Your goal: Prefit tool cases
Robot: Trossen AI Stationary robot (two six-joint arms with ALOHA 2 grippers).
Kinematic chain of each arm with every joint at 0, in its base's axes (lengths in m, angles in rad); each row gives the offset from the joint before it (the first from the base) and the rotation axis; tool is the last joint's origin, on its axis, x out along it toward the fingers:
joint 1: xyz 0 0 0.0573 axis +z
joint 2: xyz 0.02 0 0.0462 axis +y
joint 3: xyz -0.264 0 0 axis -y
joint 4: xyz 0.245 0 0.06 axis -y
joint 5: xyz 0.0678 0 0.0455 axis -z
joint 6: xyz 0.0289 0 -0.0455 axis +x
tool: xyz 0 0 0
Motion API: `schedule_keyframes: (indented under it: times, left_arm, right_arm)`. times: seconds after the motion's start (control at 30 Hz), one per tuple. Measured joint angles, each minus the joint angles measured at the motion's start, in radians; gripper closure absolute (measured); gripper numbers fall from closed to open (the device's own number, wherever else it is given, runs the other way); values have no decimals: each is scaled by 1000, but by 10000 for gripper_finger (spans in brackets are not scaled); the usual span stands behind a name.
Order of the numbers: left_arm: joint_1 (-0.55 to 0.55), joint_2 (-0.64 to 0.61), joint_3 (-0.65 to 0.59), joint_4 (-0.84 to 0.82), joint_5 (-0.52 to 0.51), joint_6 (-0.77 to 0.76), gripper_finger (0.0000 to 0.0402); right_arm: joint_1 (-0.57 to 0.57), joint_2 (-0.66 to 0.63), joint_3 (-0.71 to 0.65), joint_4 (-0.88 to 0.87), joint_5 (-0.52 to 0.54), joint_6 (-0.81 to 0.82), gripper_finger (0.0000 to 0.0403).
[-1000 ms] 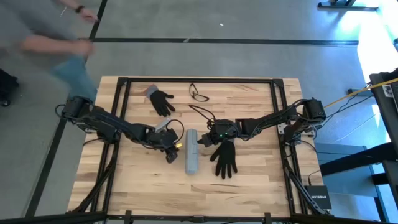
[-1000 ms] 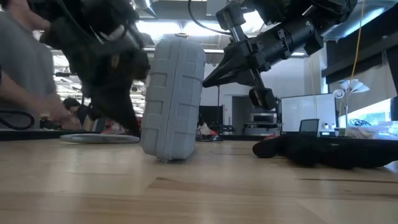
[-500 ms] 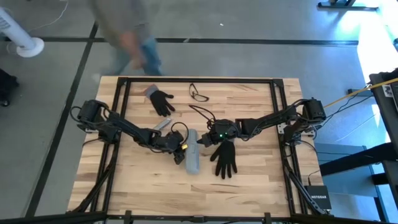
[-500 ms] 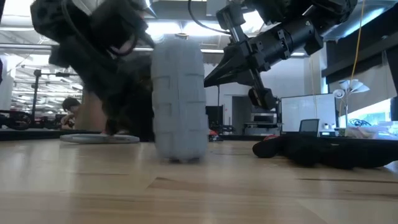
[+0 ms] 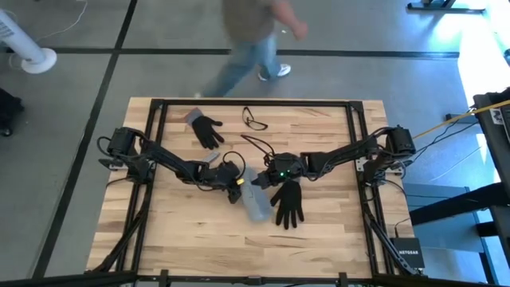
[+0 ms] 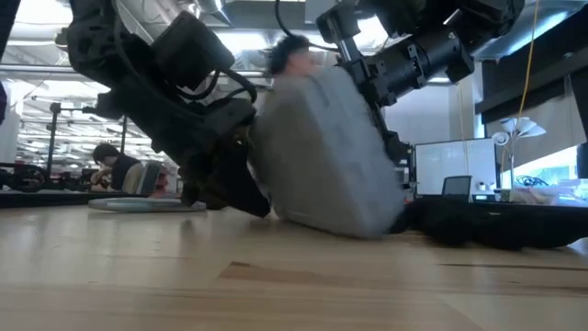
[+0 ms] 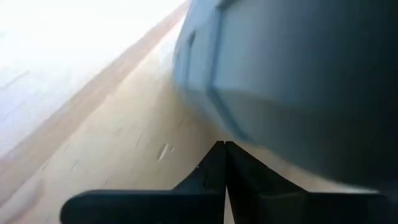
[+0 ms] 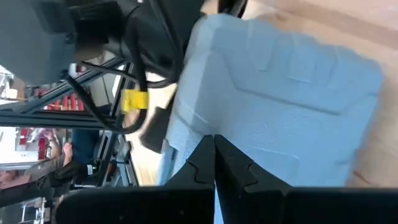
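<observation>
The blue-grey tool case (image 5: 255, 203) stands on one long edge at mid-table and leans toward the table's right; the low view shows it tilted and blurred (image 6: 335, 156). My left gripper (image 5: 237, 191) is shut, low at the case's left face. My right gripper (image 5: 256, 180) is shut at the case's right face near its far end; the right wrist view shows its tips (image 8: 214, 138) before the ribbed lid (image 8: 280, 106). A black glove (image 5: 287, 203) lies just right of the case. My left gripper pushes with its shut fingertips (image 7: 222, 149) against the case's left face near the lower edge (image 7: 249, 127), slanting down from the table's left. The case rests on its bottom edge and tilts away from the fingers. My right gripper's shut tips (image 8: 205, 149) stand against the case's broad right face (image 8: 249, 124), coming from the table's right and slanting down. The case hides the spot in the low view, so I cannot tell whether they touch.
A second black glove (image 5: 207, 130) and a pair of glasses (image 5: 255, 121) lie near the far edge. A small grey bar (image 5: 209, 159) sits by my left arm. A person (image 5: 255, 40) walks past beyond the far edge. Bare wood lies toward the near edge.
My left gripper has gone down and toward the table's right, against the case. The case, upright on its long edge a second ago, has tipped toward the right, and its near end has swung right toward the glove. A person has crossed behind the table from left to right.
</observation>
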Motion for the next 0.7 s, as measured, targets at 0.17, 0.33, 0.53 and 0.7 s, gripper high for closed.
schedule_keyframes:
  times: [0.17,0.33,0.53,0.7]
  left_arm:
    - [26,-32,0,-69,100,13,401]
    - [27,-133,0,-247,133,15,402]
    - [17,-288,2,-343,128,22,402]
    - [-14,-326,2,-330,110,161,402]
  right_arm:
    - [0,17,0,11,-18,10,403]
    - [-1,17,0,5,-18,-31,403]
    - [-1,17,0,-15,-109,-129,403]
    - [30,16,1,-94,-151,-197,403]
